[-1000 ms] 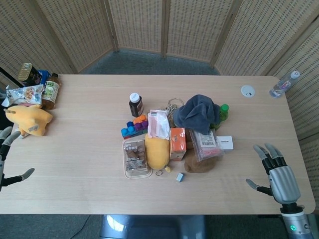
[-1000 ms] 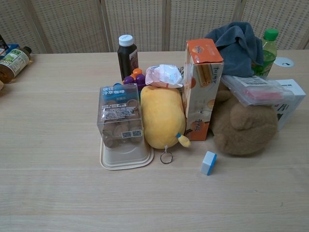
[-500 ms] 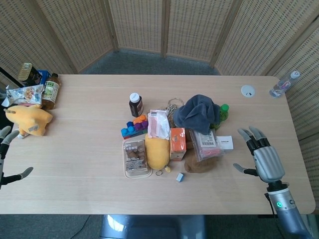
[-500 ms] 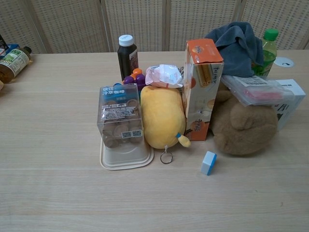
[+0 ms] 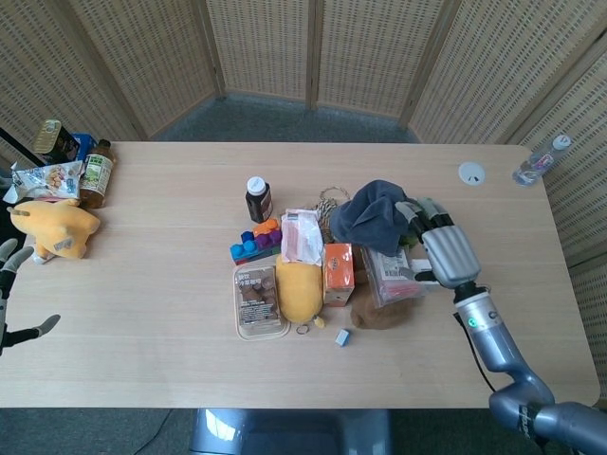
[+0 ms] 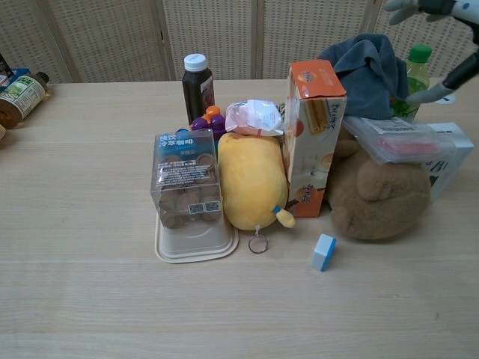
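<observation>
White-capped dark bottle (image 5: 257, 200), coloured blocks (image 5: 256, 240), yellow plush (image 5: 299, 290) beside orange carton (image 5: 338, 273), small blue eraser (image 5: 342, 336)

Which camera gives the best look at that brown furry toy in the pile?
The chest view: the brown plush toy shows nearly whole, beside the orange box, under a clear packet. The head view shows only a brown edge beneath the packet.

On the table stand four bottles, a white-capped one and a green one in the middle heap, a tea bottle far left and a clear one far right, plus two yellow plush toys (image 5: 299, 290) (image 5: 52, 228), one brown plush (image 6: 378, 191), one orange carton (image 6: 316, 134) and one blue eraser (image 6: 323, 251).
</observation>
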